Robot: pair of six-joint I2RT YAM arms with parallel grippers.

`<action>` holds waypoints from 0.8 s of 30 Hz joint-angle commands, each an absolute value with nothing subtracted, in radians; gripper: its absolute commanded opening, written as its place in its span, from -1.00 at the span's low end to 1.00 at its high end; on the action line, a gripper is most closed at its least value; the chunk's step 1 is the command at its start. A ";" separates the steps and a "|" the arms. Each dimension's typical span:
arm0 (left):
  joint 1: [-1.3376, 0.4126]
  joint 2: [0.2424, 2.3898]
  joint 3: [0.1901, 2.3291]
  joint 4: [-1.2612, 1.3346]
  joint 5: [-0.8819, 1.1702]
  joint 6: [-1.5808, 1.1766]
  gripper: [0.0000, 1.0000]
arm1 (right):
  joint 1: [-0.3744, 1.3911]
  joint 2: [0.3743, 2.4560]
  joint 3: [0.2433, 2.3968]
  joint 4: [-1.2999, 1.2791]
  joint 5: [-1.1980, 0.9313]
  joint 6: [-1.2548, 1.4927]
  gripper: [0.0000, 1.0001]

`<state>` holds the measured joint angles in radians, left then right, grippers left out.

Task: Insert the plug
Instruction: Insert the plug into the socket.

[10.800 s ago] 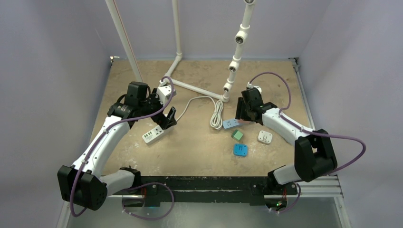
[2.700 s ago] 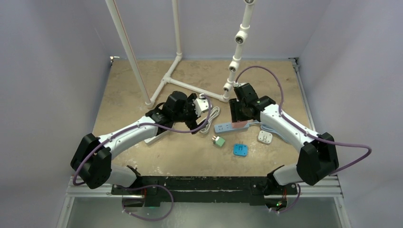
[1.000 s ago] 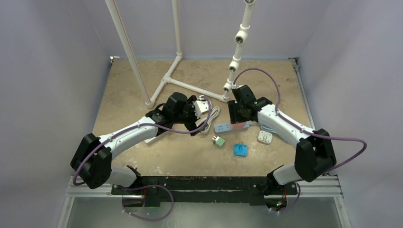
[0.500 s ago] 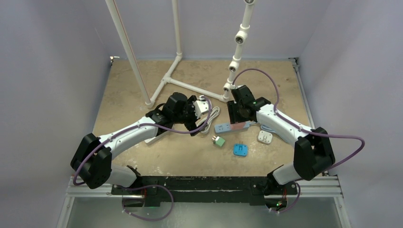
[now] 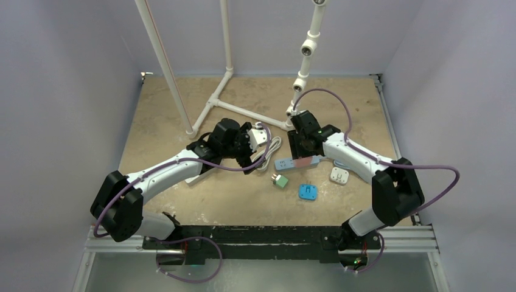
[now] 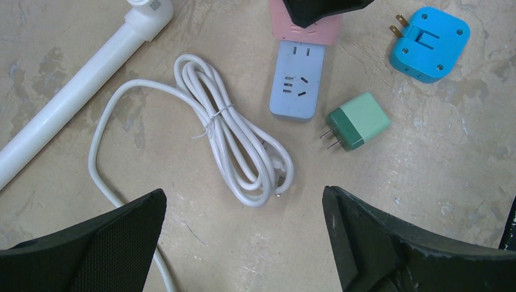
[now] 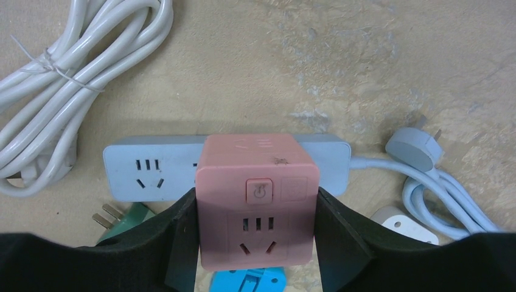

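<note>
Pressing the plug home is, by my reading, the step in hand. From above, the right gripper (image 5: 302, 157) is clamping a pink cube-shaped plastic socket adapter (image 5: 308, 160) on top of the pale blue-grey power strip (image 5: 283, 163) at mid-table, while the left gripper (image 5: 246, 159) is hovering near the strip's free end.

In the left wrist view, its fingers (image 6: 91, 243) are standing wide apart, holding nothing, over a bundled white cable (image 6: 234, 143). A green two-pin charger (image 6: 359, 120) is lying just beside the strip.

In the right wrist view, the fingers (image 7: 176, 243) are squeezing the cube's sides. The cube is covering the strip's middle sockets, so whether the prongs are seating is hidden. Next comes a straight downward push.

Against half a second ago, cube and strip are barely shifting. Ten seconds back, the left arm was working far left.
</note>
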<state>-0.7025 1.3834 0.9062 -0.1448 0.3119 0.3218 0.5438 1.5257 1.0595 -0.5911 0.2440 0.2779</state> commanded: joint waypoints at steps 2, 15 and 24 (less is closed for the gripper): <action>-0.703 1.366 0.931 -0.135 0.331 0.319 0.98 | 0.547 1.511 0.974 -0.591 0.172 0.371 -1.00; -0.703 1.347 0.941 -0.153 0.320 0.317 0.98 | 0.554 1.575 0.921 -0.529 0.076 0.411 -1.00; -0.701 1.333 0.950 -0.156 0.293 0.323 0.98 | 0.681 1.529 0.938 -0.468 0.049 0.453 -1.00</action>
